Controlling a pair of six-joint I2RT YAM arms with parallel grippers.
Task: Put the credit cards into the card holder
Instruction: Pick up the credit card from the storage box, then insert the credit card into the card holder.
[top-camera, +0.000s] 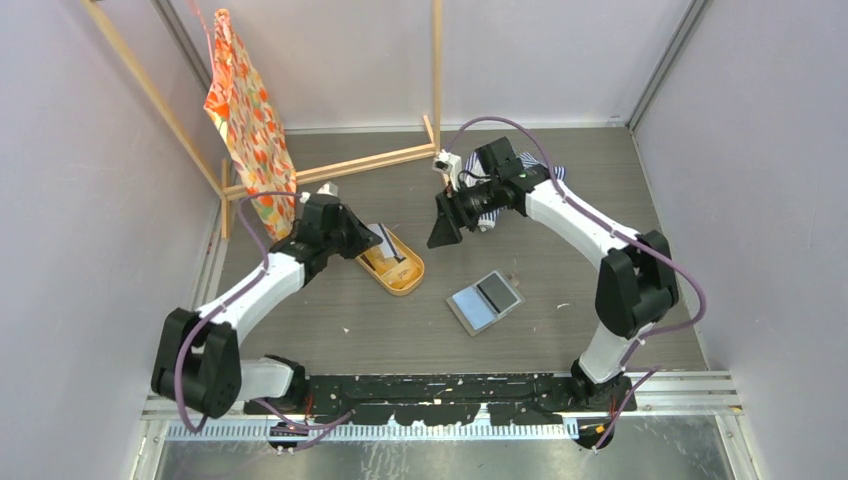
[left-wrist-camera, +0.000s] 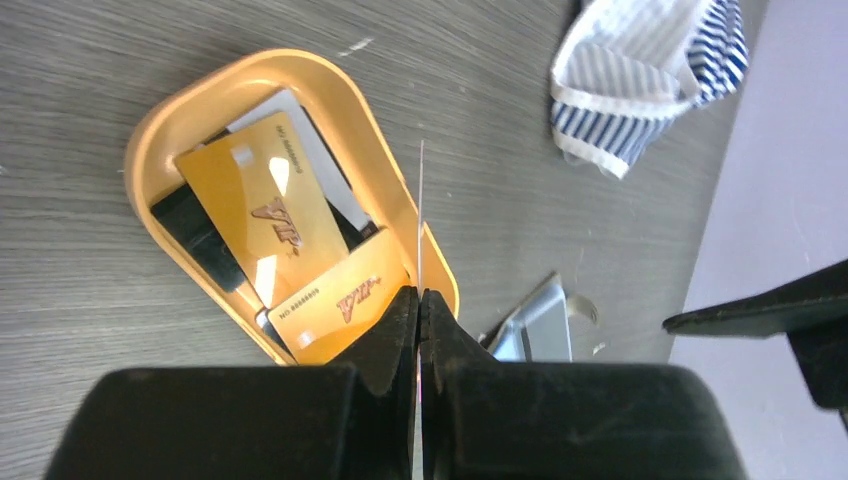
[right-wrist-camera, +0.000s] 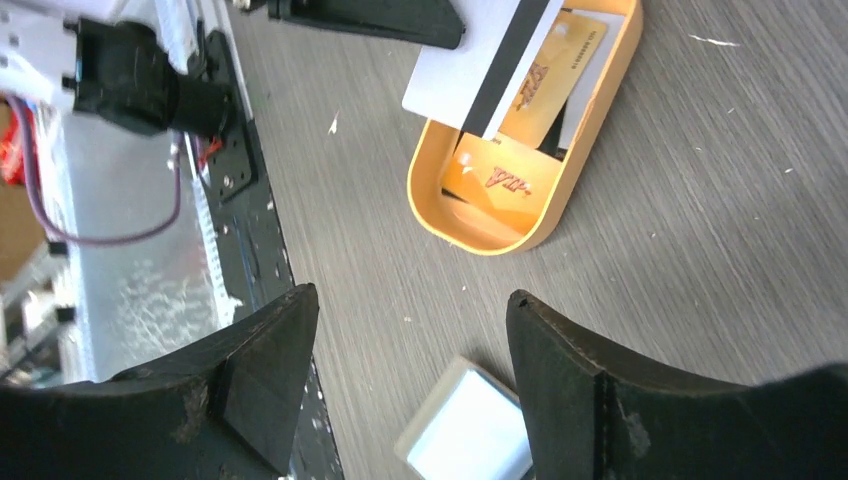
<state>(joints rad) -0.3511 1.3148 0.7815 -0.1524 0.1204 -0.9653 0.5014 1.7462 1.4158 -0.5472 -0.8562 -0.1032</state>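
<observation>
Left gripper (left-wrist-camera: 420, 300) pinching white card (right-wrist-camera: 450, 70) tight, holding it over orange tray (right-wrist-camera: 495, 243) for carrying to holder (top-camera: 485, 300). Holder lying open, near right of tray. Right gripper (right-wrist-camera: 410, 310) spreading wide, hovering beyond holder.

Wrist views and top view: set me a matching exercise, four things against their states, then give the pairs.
1. left pincer
2. right pincer
3. card holder
4. tray

A. lying open on the table
B. holding orange cards
C. open, nothing between its fingers
D. shut on a white card

Pairs: 1-D, 2-C, 3-A, 4-B
</observation>
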